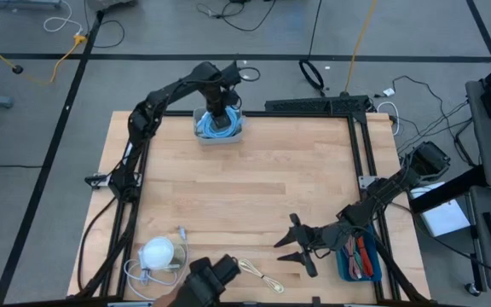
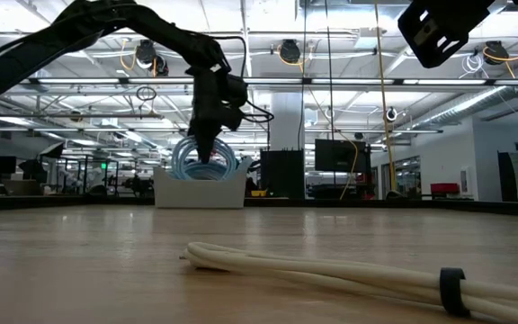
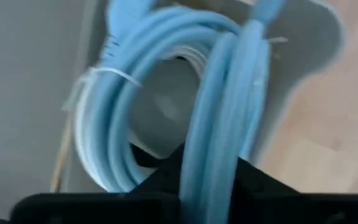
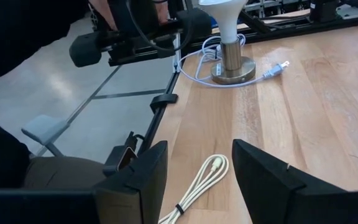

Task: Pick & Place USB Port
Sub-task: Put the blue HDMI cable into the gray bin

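Note:
A coil of light-blue cable (image 1: 218, 125) sits in a white bin (image 1: 201, 135) at the table's far edge. In the low view the coil (image 2: 203, 162) stands up above the bin (image 2: 200, 191). My left gripper (image 1: 217, 109) is above the bin, shut on the coil (image 3: 166, 106). A cream cable (image 1: 258, 275) lies flat on the wood near the near edge. My right gripper (image 1: 301, 246) hovers open just right of it, touching nothing; in the right wrist view the cream cable (image 4: 199, 182) lies ahead between the fingers. My left gripper pinches a bundle of several strands on one side of the blue coil (image 3: 215, 168) between its two fingers (image 3: 260, 186). It comes from above, pointing down, with the fingers across the strands. The coil stands upright below the gripper, its lower part in the white bin.
A white lamp on a round base (image 1: 158, 253) with its white cord stands at the near left corner. A blue tray of cables (image 1: 361, 258) sits at the near right edge. A dark camera mount (image 1: 210, 275) and a person (image 4: 17, 37) are at the near edge.

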